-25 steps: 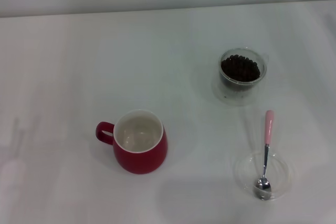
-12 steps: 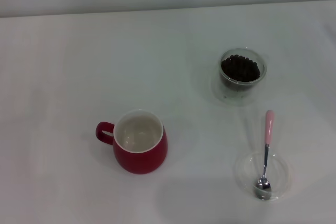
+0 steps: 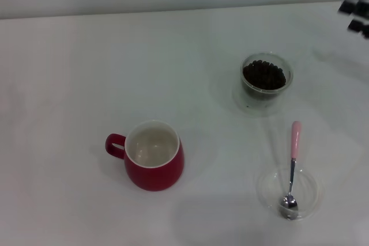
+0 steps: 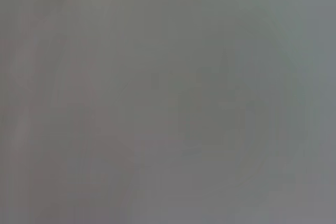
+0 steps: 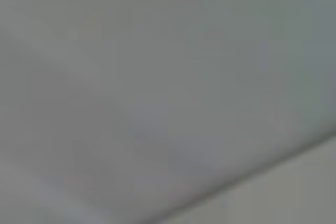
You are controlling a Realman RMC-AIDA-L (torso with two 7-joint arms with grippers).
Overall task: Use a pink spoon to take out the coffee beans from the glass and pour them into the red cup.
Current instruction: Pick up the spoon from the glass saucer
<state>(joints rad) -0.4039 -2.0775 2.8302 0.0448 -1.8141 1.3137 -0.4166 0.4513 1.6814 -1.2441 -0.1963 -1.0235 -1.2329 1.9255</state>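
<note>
Pink spoon [image 3: 292, 168] lies well apart fr right gripper [image 3: 356, 15].

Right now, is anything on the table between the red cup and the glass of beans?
No. In the head view the stretch between the red cup and the glass is bare table; the pink spoon lies off to the side.

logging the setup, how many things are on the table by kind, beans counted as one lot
cup: 1, red
glass: 1, clear, with the beans in it
beans: 1 lot
spoon: 1, its bowl in the dish
dish: 1, clear
total: 5
The right gripper shows at the far right edge; the left is out of view.
</note>
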